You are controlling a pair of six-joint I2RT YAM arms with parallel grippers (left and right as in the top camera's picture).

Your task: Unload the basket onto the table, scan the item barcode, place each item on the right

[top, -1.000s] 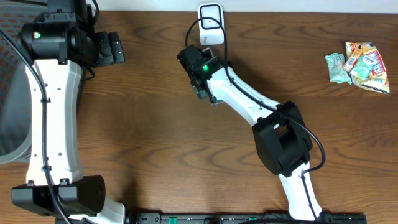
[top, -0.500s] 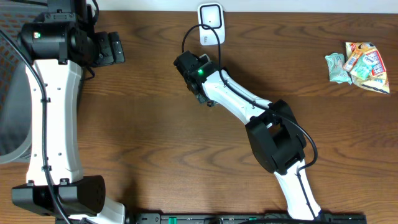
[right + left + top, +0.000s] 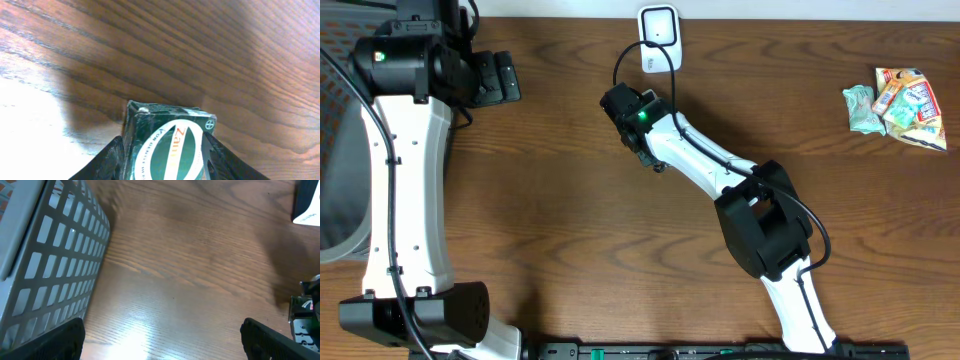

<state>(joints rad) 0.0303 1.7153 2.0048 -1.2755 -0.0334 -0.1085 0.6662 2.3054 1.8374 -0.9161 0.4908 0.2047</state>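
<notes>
While the right gripper (image 3: 165,150) presses on both sides of the green box (image 3: 150,120), the left gripper (image 3: 162,325) stands wide.
Box sits between the right fingers (image 3: 107,157) — scanner (image 3: 658,40) near this gripper; basket (image 3: 55,265) at left gripper's left side.

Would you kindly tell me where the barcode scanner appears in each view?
Overhead: the barcode scanner is at top centre.
Left wrist: a corner of the barcode scanner shows at the top right edge.
Right wrist: not in view; the green box fills the lower middle.
Shared landmark: the wooden table.
</notes>
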